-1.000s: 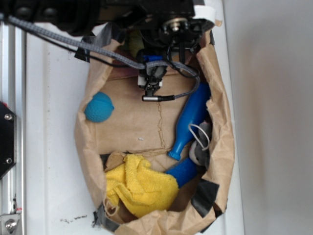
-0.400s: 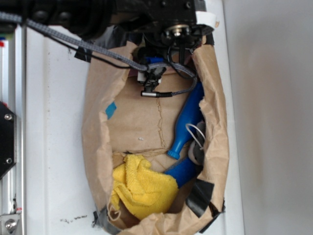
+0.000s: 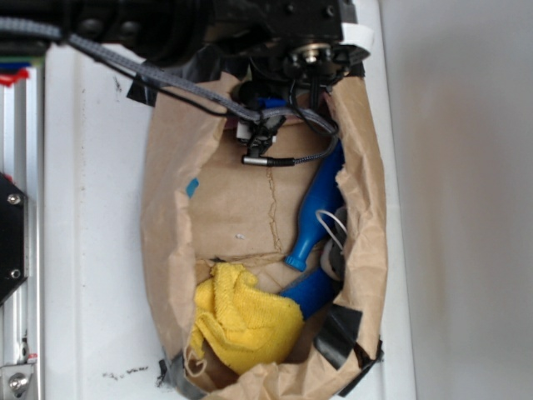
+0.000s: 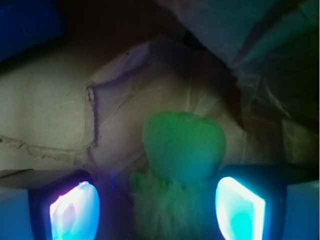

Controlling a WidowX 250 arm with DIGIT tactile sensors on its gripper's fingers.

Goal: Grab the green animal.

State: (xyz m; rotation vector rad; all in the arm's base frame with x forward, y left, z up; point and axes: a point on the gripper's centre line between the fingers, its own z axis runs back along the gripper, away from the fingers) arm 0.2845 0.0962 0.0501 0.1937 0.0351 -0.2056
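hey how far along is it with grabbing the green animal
Done: the gripper has reached into the paper bag and straddles the green animal, one finger on each side. In hand: positioning the open gripper, since the jaws look open with gaps to the toy. Left: clamp and lift it out.

Inside the crumpled brown paper bag (image 3: 166, 250), the yellow terry cloth (image 3: 241, 317) lies at the near end, two blue plastic bottles (image 3: 321, 208) along the right wall, the green plush animal (image 4: 182, 150) between the open gripper (image 4: 157, 207) fingers.
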